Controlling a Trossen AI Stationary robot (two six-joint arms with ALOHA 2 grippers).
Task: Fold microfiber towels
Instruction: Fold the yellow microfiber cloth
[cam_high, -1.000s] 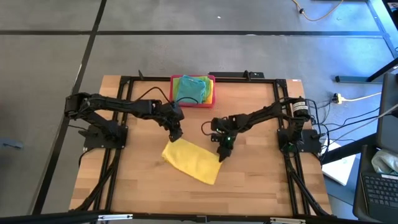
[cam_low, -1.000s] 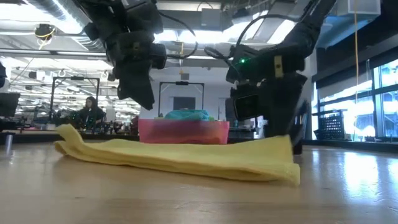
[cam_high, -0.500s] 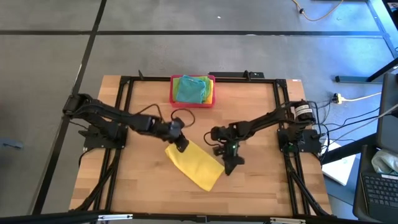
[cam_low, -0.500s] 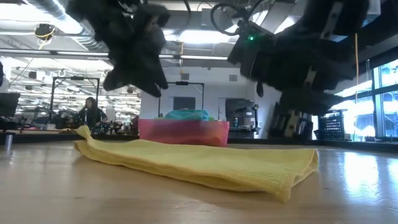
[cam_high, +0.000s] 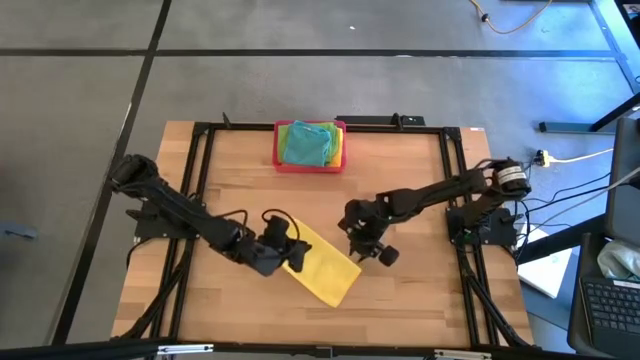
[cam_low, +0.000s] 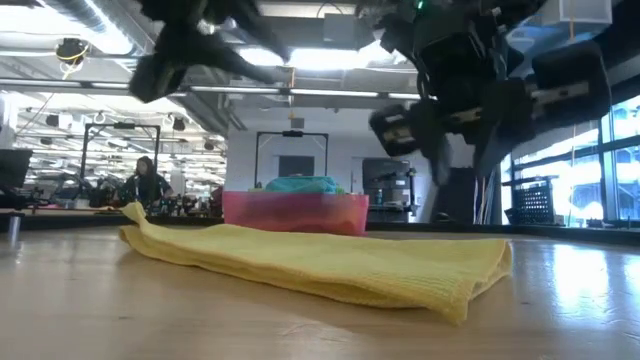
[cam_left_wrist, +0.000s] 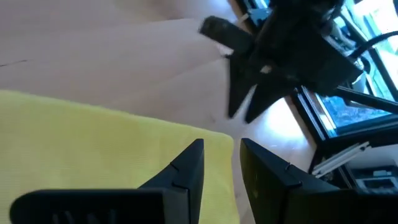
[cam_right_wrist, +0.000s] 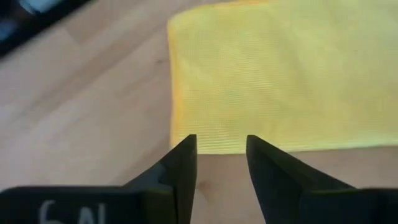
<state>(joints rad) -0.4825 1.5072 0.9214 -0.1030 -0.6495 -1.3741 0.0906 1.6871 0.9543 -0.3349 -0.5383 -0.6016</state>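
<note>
**Both grippers let go; the yellow towel lies folded once on the table**

The yellow towel (cam_high: 320, 263) now rests flat on the wooden table (cam_high: 420, 190), a long folded strip running diagonally across the front middle of the table. It has slid toward the front edge over the last second, and in the last half second it has not moved at all: in the low view its outline matches the picture before it, with the doubled edge at the right end.

The left gripper (cam_high: 283, 252) has swung from the towel's far corner to its near-left end and hovers well above the cloth; its fingers (cam_left_wrist: 186, 171) stand a narrow gap apart with nothing between them. The right gripper (cam_high: 372, 248) has come off the towel's right end and now hangs just beside it, above bare wood; its fingers (cam_right_wrist: 180, 163) are likewise narrowly parted and empty, pointing at the towel's short edge.

So the first fold looks done and released, I judge. The strip is still long, so a second fold, end over end, probably remains before it can join the others.

The pink tray (cam_high: 342, 160) at the far edge holds the teal towel (cam_high: 305, 145) on top of a yellow one (cam_high: 286, 128).
</note>
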